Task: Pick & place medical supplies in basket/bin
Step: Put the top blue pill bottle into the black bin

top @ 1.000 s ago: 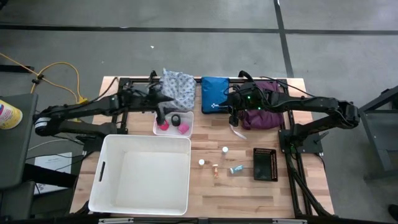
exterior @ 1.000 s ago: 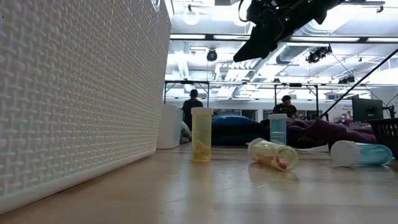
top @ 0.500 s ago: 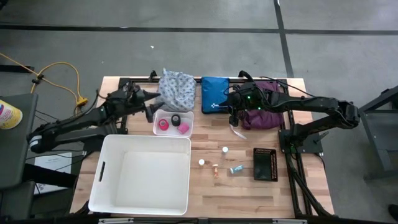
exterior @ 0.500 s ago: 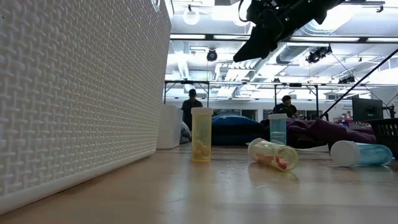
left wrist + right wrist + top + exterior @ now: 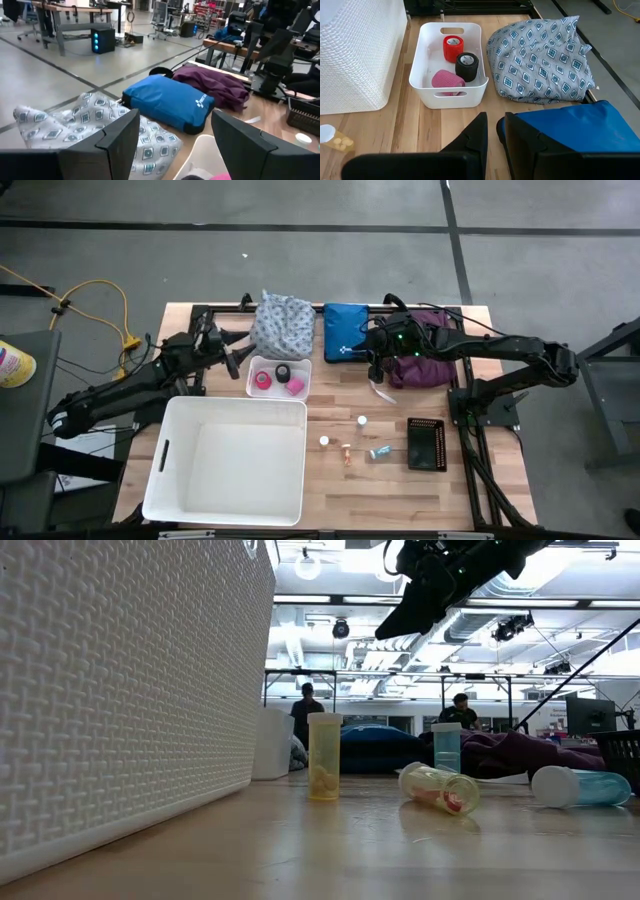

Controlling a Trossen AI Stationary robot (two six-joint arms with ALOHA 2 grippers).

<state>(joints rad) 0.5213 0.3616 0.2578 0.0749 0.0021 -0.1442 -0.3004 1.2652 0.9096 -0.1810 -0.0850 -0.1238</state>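
Grey concrete floor surrounds the pale wooden table (image 5: 340, 395), and the low view looks across it into a bright workshop where two people stand far behind.

Near the table's far edge sits a small white plastic bin (image 5: 425, 75) with cut-out handles; inside it lie a red tape roll (image 5: 453, 47), a black tape roll (image 5: 466, 66) and a pink tape roll (image 5: 447, 80), close together. Just beside that bin, toward the far edge, rests the grey-white diamond-patterned cloth (image 5: 284, 326), bunched into a soft heap. Next along the far edge lies the blue rectangular zip pouch with white print (image 5: 346, 332), and beyond it, toward the far right corner, the crumpled purple cloth (image 5: 212, 89).

Toward the middle of the table are scattered small vials (image 5: 361, 421): in the low view a yellow one (image 5: 324, 756) and a pale blue one (image 5: 446, 748) stand upright, while a clear one (image 5: 439, 788) and a blue one (image 5: 580, 786) lie on their sides. A black mesh tray (image 5: 426, 443) lies near the right edge. A large white woven-textured basket (image 5: 228, 461) fills the near left corner.

The left pincer (image 5: 235, 362) hangs just left of the small bin, its fingers (image 5: 122, 132) spread apart and empty. The right pincer (image 5: 491, 131) hovers above the pouch's near edge, fingers nearly together, holding nothing.
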